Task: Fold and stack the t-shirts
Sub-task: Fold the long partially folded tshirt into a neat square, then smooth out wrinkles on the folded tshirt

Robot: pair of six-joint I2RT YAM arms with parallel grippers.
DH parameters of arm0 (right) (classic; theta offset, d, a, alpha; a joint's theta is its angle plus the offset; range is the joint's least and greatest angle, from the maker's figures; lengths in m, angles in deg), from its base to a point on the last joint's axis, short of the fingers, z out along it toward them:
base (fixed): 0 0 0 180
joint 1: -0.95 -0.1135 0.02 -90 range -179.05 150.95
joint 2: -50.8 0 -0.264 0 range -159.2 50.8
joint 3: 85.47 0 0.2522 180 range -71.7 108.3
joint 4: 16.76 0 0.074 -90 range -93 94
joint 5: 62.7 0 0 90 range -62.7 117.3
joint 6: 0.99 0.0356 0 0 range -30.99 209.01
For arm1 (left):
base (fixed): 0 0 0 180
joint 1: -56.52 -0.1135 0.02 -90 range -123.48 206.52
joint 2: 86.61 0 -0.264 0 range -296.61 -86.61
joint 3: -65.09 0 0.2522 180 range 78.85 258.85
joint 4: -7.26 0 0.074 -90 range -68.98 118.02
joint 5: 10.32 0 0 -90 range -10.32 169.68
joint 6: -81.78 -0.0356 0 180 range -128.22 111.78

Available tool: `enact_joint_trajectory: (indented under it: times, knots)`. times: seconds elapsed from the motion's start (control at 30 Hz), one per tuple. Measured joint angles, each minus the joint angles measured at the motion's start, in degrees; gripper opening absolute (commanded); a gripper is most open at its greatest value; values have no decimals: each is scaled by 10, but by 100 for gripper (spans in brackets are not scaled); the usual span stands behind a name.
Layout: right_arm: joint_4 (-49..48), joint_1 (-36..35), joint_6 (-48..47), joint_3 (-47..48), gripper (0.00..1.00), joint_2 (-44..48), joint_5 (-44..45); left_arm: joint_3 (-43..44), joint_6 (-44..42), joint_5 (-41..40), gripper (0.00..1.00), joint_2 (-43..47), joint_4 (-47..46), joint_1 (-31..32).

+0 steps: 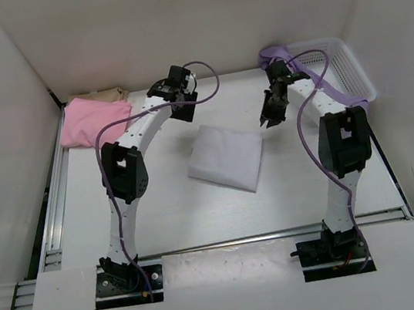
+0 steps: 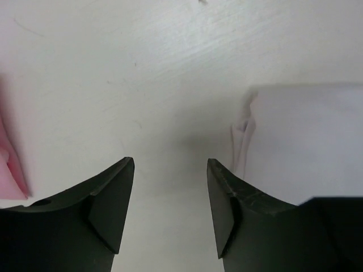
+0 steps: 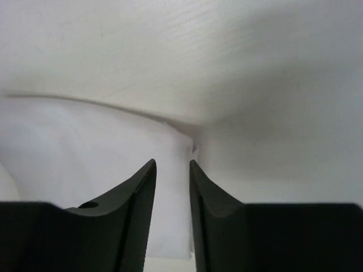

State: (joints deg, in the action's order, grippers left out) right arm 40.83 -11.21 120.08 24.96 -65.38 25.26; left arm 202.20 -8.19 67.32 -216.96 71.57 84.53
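At centre frame, pinch limp, light white t-shirt [image 1: 225,158] along folded edges with left end effector [image 2: 170,162] and right end effector [image 3: 172,162], both released.

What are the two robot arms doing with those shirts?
They are folding t-shirts. A white shirt lies folded in the middle of the table. The left gripper and right gripper hover near its far corners, holding nothing. A pink shirt and tan shirt sit at the far left; a lavender shirt hangs over the basket.
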Motion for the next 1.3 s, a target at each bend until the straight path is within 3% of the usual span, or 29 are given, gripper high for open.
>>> enact_joint_trajectory:
  times: [0.03,0.07,0.23,0.5,0.67,0.9,1.0,1.1,1.2,1.3]
  knots:
    - [-5,-8,1,-22,18,22,11,-22,0,8,53,16,-3,-3]
    - [-9,-17,4,-46,14,47,18,-40,2,19,49,30,-1,-5]
    - [-28,-52,25,-112,2,101,12,-75,-1,99,49,47,1,8]
    - [-37,-38,61,-75,0,-46,-23,-75,0,177,50,-15,9,25]
    - [-38,-32,63,-42,0,-56,-23,-73,0,174,52,-54,17,22]
    - [-38,-42,27,-19,0,-45,-10,-103,0,140,58,-15,14,21]
    - [-47,-59,14,-37,0,7,1,-139,0,101,58,37,13,23]
    - [-68,-90,24,-111,0,117,5,-195,0,89,58,116,5,28]
    - [-108,-126,55,-217,0,234,-24,-256,0,129,58,199,1,39]
    - [-150,-141,102,-326,0,287,-61,-293,0,183,58,229,0,54]
